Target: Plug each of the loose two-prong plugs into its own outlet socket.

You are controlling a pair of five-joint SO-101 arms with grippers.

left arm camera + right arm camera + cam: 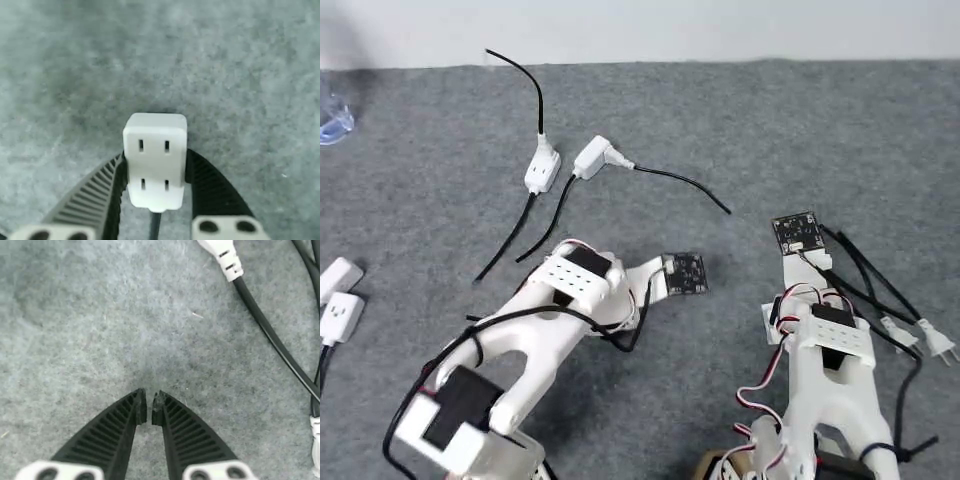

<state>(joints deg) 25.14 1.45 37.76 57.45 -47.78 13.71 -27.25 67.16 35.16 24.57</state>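
Observation:
In the left wrist view my left gripper [157,161] is shut on a white outlet socket [155,150]. Its two pairs of slots face the camera and its black cord [155,225] runs back between the fingers. My right gripper [149,408] is shut just above the grey carpet with nothing in it. A white plug body [220,252] with a black cord [275,335] lies beyond it. In the high view two loose two-prong plugs [936,346] [894,330] lie beside the right arm [835,345].
Two white connector bodies [542,166] [592,156] with black cords lie at the back centre of the carpet. Two more white sockets [340,316] [338,274] sit at the left edge. A clear blue object [332,118] is at the far left corner.

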